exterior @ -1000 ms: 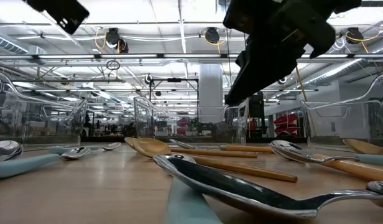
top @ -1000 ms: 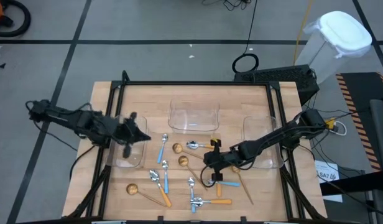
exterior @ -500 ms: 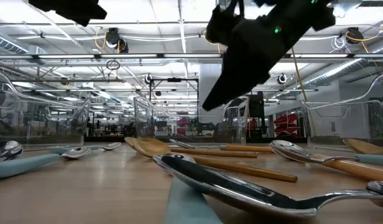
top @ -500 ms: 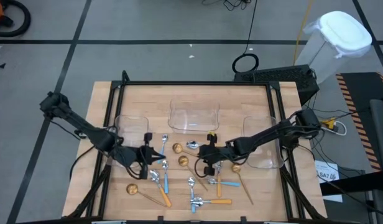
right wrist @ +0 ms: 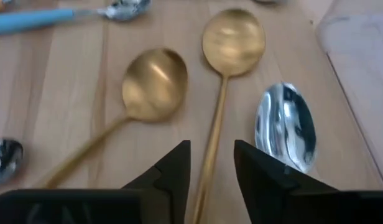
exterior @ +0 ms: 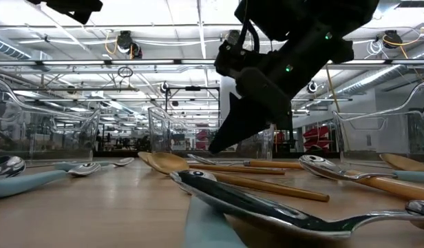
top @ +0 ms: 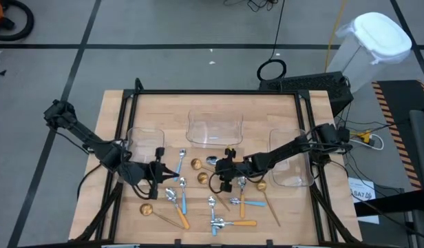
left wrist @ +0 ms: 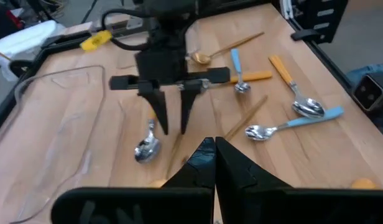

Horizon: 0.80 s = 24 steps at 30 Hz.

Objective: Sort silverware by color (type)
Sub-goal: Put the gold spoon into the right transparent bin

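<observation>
Right tool [right wrist: 211,163] hangs low over the middle of the table [top: 267,110], its two dark fingers [right wrist: 173,163] parted by a narrow gap and holding nothing. In the right wrist view that gap sits over the handle of a gold spoon [right wrist: 232,42]; whether a fingertip touches the handle cannot be told. Just beside it lies a second gold spoon [right wrist: 154,82], its handle running off at an angle, and on the other side a silver bowl [right wrist: 285,124] lies face up. In the high view this tool [top: 224,178] is at centre frame, just right of the two gold bowls there.

Left tool [left wrist: 212,154] is pressed shut with nothing in it, its fingertips meeting in a point; in the high view it [top: 157,170] sits left of centre, near the left tray [top: 144,132].

Around these, the rest of the spoons lie scattered across the lower middle of the high view: blue-handled spoons [top: 179,165], orange-handled ones [top: 243,222] toward the bottom edge, and a further gold spoon [top: 147,209] at lower left. All of them lie on the bare wood. The middle tray [top: 214,129] and right tray [top: 292,157] stand behind and to the right of the spread.
</observation>
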Each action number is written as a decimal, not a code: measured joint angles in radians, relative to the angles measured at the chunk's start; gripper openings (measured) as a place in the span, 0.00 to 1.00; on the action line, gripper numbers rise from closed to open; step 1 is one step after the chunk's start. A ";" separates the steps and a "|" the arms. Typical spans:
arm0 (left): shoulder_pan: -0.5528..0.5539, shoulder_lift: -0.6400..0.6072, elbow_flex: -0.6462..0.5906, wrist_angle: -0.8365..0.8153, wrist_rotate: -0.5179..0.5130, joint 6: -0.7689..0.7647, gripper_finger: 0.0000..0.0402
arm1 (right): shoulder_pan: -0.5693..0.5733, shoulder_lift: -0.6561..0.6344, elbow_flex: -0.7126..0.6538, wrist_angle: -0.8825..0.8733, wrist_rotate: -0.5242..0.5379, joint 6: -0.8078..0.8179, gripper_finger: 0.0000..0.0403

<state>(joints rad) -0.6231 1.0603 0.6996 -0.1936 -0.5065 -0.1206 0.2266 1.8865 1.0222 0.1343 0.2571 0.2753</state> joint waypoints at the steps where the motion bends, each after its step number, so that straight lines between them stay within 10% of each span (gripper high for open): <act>1: -0.006 0.005 -0.005 0.009 -0.012 -0.002 0.00 | -0.003 0.010 0.000 0.006 0.000 -0.003 0.31; 14: -0.019 0.013 -0.007 0.014 -0.046 -0.031 0.00 | -0.038 0.086 0.002 0.053 -0.053 -0.018 0.30; 24: -0.019 0.013 -0.007 0.039 -0.046 -0.032 0.00 | -0.057 0.089 0.002 0.049 -0.047 0.001 0.03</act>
<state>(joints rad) -0.6422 1.0733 0.6922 -0.1543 -0.5522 -0.1524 0.1699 1.9755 1.0237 0.1829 0.2100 0.2764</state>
